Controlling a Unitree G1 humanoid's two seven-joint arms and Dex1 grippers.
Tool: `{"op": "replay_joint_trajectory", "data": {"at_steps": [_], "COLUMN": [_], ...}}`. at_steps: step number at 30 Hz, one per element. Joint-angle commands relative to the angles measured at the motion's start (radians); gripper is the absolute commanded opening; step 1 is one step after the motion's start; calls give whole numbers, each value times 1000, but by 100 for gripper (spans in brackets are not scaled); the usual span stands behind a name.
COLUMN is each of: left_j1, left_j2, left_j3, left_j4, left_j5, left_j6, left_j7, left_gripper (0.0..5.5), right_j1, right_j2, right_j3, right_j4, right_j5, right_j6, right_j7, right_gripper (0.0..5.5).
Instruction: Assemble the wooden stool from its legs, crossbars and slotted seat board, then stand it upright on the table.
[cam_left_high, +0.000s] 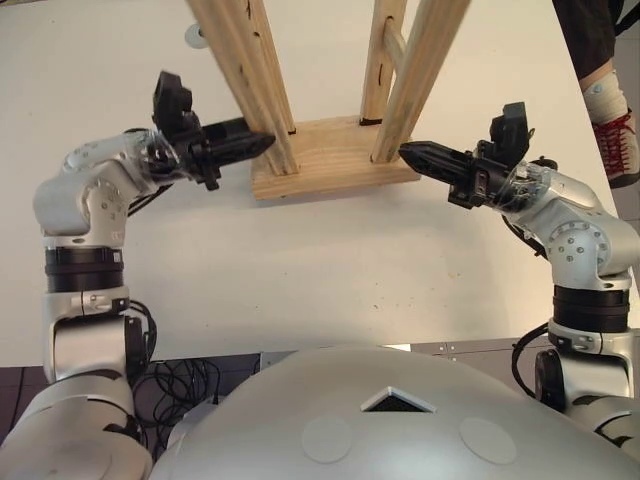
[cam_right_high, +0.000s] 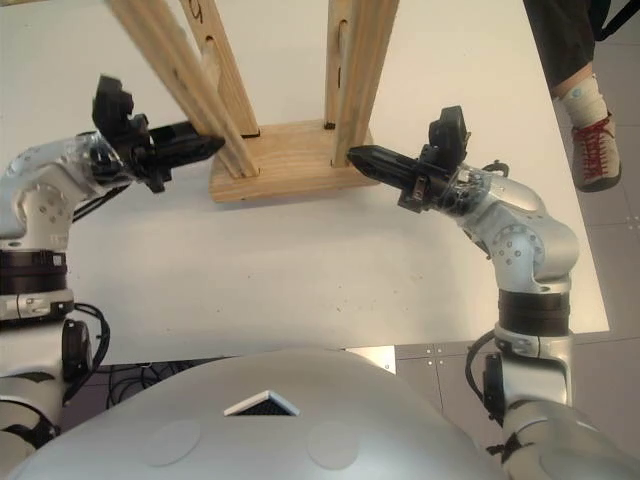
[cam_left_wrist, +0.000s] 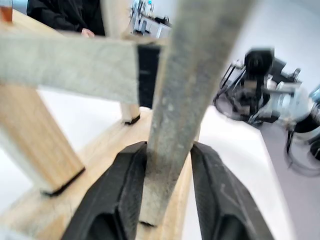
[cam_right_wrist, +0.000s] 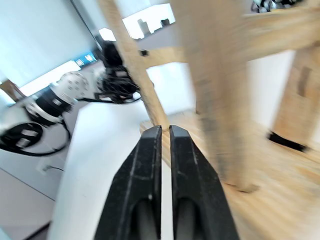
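So stool (cam_left_high: 335, 158) is held upside-down just above desk (cam_left_high: 300, 280) w/ legs up, left pincer (cam_left_high: 262, 143) clamped on a leg (cam_left_high: 250, 80), right pincer (cam_left_high: 408, 151) pinched together beside another.

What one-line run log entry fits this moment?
seat board held above table, inverted | left end effector: shut on left leg | right end effector: shut, empty, beside right leg | upright: not yet

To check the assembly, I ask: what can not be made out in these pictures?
- Legs: upper ends cut off by the eye views' top edge.
- Seat board: lower face hidden, turned down towards the table.
- Right gripper: contact with the near leg unclear; right wrist view blurred.
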Motion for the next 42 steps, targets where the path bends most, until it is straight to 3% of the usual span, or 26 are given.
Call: {"op": "replay_joint_trajectory", "data": {"at_steps": [1, 4, 8, 9, 16, 26, 35, 37, 42], "left_j1": [-220, -369, -479, -485, -432, -212, -222, -121, 260], "left_j2": [-24, -36, -29, -22, 55, 164, 234, 230, 178], "left_j3": [75, 59, 64, 65, 72, 145, 211, 167, 183], "left_j4": [127, 335, 647, 683, 824, 694, 809, 707, 252], "left_j5": [-103, -55, 45, 50, 98, 46, 10, 61, 155], "left_j6": [391, 466, 367, 355, 299, 299, 349, 234, -196], "left_j7": [206, 268, 311, 292, 126, -84, -254, -268, -228], "left_gripper": [118, 113, 109, 144, 247, 404, 532, 537, 537], "right_j1": [-130, -221, -335, -342, -362, -348, -275, -277, -221], "right_j2": [32, 42, 35, 28, 10, 8, 19, 15, -7], "right_j3": [-74, -115, -202, -216, -258, -261, -286, -283, -312], "right_j4": [36, 112, 212, 224, 298, 343, 272, 274, 241], "right_j5": [151, 212, 261, 263, 242, 206, 212, 205, 209], "right_j6": [183, 251, 274, 271, 260, 237, 244, 242, 240], "right_j7": [-123, -182, -232, -234, -212, -164, -166, -163, -155], "right_gripper": [0, 0, 0, 0, 0, 0, 0, 0, 0]}}
